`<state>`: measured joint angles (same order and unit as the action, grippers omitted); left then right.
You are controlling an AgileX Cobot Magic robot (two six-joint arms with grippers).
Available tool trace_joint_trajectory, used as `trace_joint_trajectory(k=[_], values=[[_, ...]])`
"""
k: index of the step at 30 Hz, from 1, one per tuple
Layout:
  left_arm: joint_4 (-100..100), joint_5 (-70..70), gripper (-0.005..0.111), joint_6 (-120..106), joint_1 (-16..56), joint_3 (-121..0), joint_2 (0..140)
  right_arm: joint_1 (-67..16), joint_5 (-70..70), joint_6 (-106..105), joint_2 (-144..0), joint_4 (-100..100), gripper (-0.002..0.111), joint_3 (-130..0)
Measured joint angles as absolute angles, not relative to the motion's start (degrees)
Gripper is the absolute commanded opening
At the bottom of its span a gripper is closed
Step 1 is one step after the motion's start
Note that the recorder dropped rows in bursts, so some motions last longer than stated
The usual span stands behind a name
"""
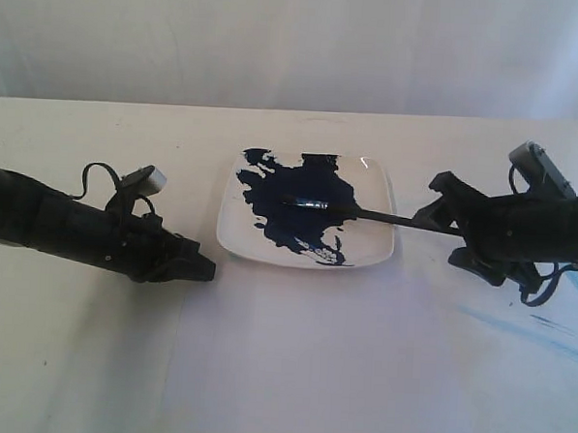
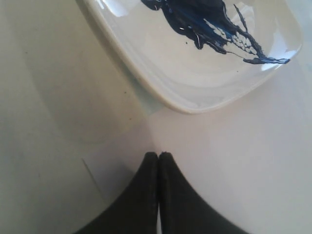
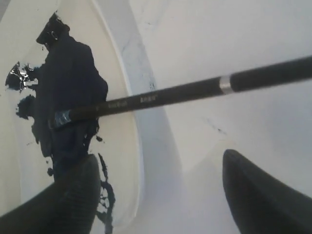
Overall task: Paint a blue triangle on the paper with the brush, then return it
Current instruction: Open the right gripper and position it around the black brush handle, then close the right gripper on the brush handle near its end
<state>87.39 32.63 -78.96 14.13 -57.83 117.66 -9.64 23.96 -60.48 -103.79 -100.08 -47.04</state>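
Brush (image 1: pixel 386 217) rests tip-first in blue paint (image 1: pixel 280 211) on the plate (image 1: pixel 377 242); right tool (image 1: pixel 451 223) gapes empty, left tool (image 2: pixel 158 157) closed, empty.

you get bright, soft, even light that washes the table (image 1: pixel 68 360) and backdrop (image 1: pixel 279 41) pale, with only faint shadows. small glare spots sit on the plate (image 1: pixel 375 236) rim, and in your right wrist view the near fingers (image 3: pixel 258 195) look soft and out of focus.
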Motion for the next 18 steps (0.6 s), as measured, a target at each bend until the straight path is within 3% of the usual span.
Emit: trace_joint_trajectory(k=[12,18], values=[[87.39,32.63,0.0,-78.96,14.13,-57.83,117.66,-9.64,23.07,-50.68,-109.19,-100.08,0.065,-51.99],[87.39,32.63,0.0,-78.96,14.13,-57.83,117.66,-9.64,22.46,-49.83,-110.58,-100.08,0.054,-54.02]])
